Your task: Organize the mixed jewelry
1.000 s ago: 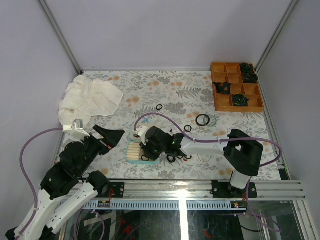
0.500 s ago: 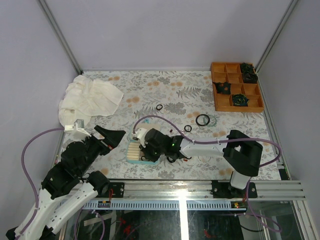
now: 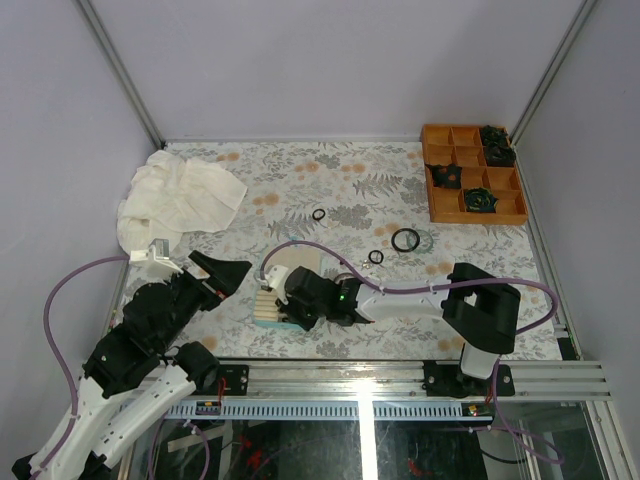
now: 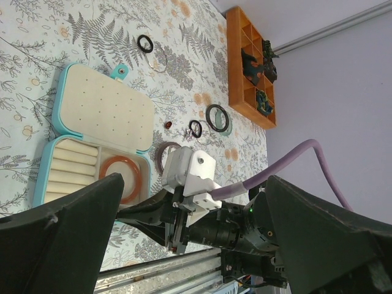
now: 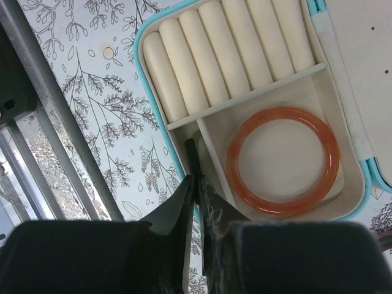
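Bangle [image 5: 282, 160], reddish-brown, lies flat in the teal case's [image 4: 104, 110] open compartment. Your right gripper [image 5: 195, 184] is pinched closed on a thin black piece, at the bangle's 8 o'clock. Release it, lift straight clear, then fetch the loose black ring [image 3: 319, 214] at the case's 1 o'clock. Your left gripper [image 3: 222, 272] gapes idle.

The orange-red bangle [image 5: 282, 113] looks glossy, smooth and translucent (resin or glass); the cream rolls [image 5: 214, 55] are matt, soft-looking padding.
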Tool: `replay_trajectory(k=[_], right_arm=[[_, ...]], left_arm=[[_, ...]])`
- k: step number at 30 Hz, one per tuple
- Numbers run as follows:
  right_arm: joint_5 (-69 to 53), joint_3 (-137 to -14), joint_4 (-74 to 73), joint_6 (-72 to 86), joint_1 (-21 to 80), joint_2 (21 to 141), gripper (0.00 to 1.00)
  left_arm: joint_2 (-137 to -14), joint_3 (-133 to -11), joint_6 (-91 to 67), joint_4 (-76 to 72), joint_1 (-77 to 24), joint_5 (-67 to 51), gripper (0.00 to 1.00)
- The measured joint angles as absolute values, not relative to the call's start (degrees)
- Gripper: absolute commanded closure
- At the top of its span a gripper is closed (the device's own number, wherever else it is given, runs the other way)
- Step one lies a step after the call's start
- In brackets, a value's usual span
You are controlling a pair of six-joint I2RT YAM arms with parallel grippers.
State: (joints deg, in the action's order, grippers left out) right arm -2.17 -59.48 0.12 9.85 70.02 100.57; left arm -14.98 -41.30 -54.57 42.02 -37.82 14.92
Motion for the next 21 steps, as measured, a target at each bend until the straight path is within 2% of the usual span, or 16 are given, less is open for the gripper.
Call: replay_trajectory(k=[17,21], right_arm=[[-0.5,-59.5,-0.5,9.1,70.3,100.8,0.58],[-0.5,-59.5,-0.5,9.1,70.6,100.7,0.47]], left_arm=[[-15.3,-41.3,-54.7,41.6,-37.8,14.4,0.00],[-15.8,-41.3,-54.7,41.2,-37.8,14.3,0.00]])
